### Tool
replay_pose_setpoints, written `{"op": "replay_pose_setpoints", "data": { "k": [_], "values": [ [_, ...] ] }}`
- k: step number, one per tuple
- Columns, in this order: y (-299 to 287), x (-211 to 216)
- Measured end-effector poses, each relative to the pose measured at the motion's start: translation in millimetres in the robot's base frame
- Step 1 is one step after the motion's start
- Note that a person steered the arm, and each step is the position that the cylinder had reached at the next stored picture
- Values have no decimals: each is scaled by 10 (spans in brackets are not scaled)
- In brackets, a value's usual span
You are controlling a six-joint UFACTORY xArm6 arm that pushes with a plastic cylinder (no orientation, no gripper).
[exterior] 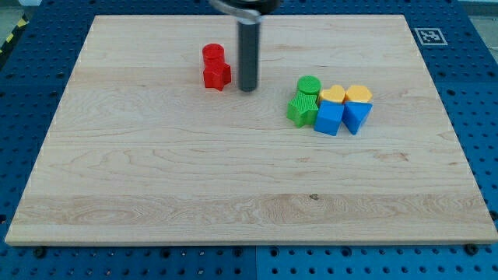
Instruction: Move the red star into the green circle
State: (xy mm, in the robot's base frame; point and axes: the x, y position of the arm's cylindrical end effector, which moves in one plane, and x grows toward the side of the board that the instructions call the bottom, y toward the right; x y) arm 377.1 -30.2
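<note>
While our tip rests just right of the red star, we sit on the wrong side to push it toward the green circle, well apart at the view's right, beside five clustered blocks on the table. We have no jaws; nothing is held.

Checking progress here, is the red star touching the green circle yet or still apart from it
Apart. The red star lies beside the red cylinder, with my tip and bare board between it and the green circle.
</note>
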Motion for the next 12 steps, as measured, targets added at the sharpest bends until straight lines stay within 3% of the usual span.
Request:
{"op": "replay_pose_setpoints", "data": {
  "k": [3, 4, 5, 7, 9, 12],
  "values": [
    [-1351, 37],
    [-1475, -158],
    [-1278, -448],
    [-841, -618],
    [-1063, -448],
    [-46, -268]
  ]
}}
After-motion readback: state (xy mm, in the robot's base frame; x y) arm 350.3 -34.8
